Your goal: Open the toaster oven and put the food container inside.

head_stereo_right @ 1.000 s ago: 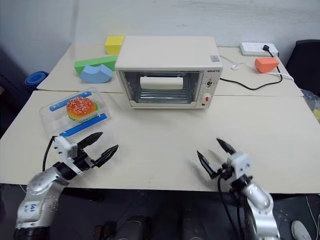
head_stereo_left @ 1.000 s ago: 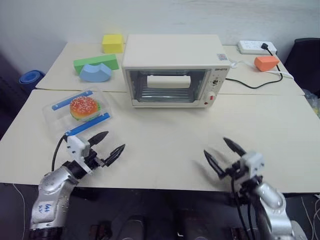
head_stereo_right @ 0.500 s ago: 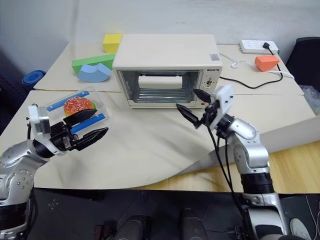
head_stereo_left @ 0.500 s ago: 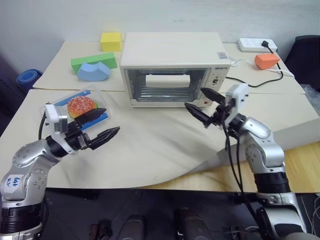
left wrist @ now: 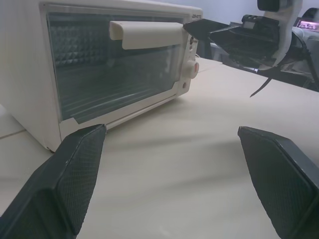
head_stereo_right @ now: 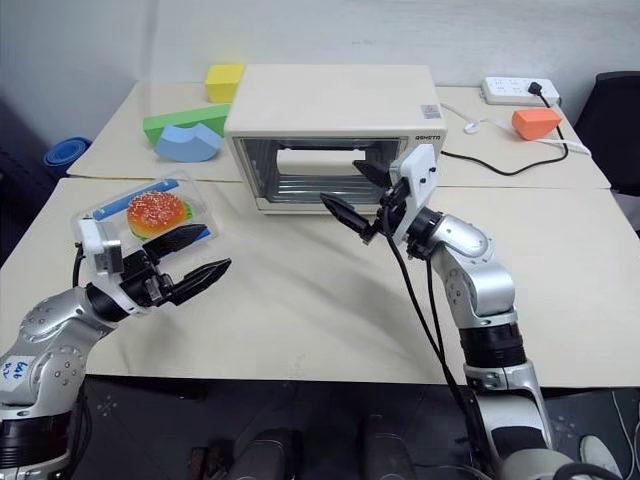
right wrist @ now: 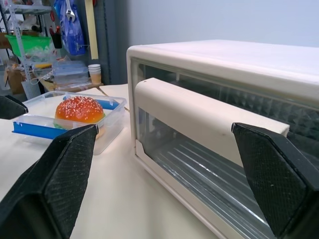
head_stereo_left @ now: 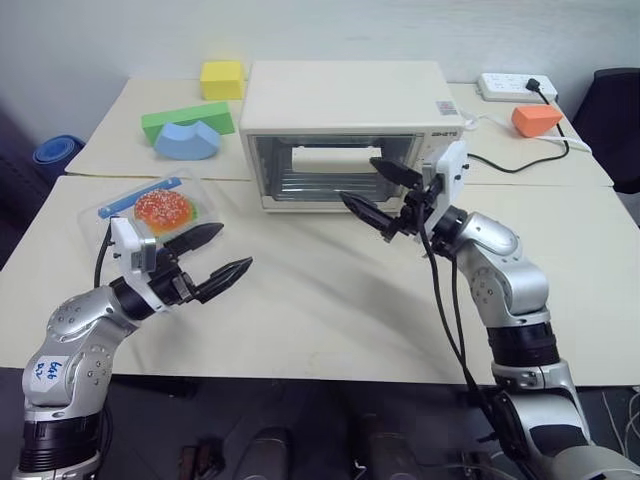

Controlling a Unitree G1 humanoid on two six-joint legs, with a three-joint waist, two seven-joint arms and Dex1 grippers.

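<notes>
Toaster oven (head_stereo_left: pixel 345 135) on table (head_stereo_left: pixel 330 300), centre rear, door shut
Food container (head_stereo_left: pixel 150 212) on table, front-left of oven, well apart
Foam blocks (head_stereo_left: pixel 190 130) left of oven, behind container
Power strip (head_stereo_left: pixel 512 88) and cable far right rear
Left gripper (head_stereo_left: pixel 215 258) above table just right of container; right gripper (head_stereo_left: pixel 382 192) just before oven door
</notes>
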